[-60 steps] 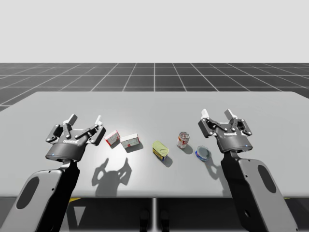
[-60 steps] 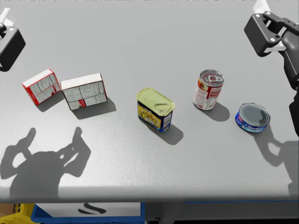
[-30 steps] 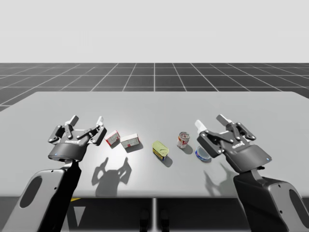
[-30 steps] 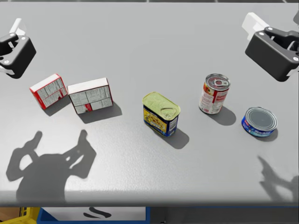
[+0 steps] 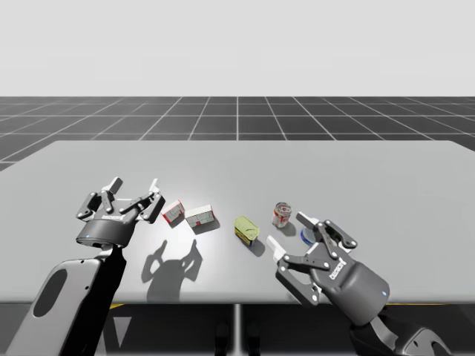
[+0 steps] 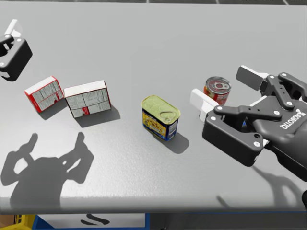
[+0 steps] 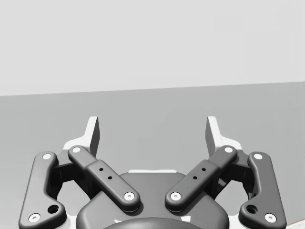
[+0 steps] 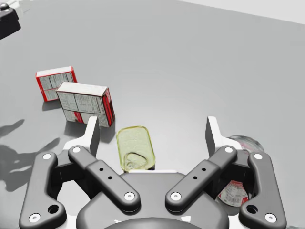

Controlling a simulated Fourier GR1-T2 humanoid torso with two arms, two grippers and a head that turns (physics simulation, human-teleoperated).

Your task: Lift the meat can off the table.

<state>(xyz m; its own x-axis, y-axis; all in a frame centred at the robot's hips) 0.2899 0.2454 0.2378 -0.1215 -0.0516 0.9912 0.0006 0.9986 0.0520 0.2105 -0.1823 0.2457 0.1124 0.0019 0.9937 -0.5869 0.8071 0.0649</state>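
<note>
The meat can [image 5: 246, 228] is a blue-and-yellow rectangular can with a pale yellow-green lid, standing upright near the table's middle [image 6: 160, 116]. My right gripper [image 5: 289, 231] hovers open just to its right, above the table [image 6: 225, 89]. In the right wrist view the meat can [image 8: 136, 148] lies ahead of the open right gripper [image 8: 152, 131], closer to one finger than the other, and neither finger touches it. My left gripper [image 5: 133, 184] is open and far to the left, with nothing between its fingers [image 7: 152, 131].
A red-and-white round can [image 6: 218, 88] stands right of the meat can, under my right gripper. A flat blue can [image 5: 308, 236] is partly hidden behind that gripper. Two red-and-white boxes [image 6: 44, 93] [image 6: 88, 98] lie to the left. The table's front edge [image 6: 144, 208] is close.
My right arm has swung down and left, from beyond the round cans to just right of the meat can. My head has turned slightly. The left gripper has barely moved.
</note>
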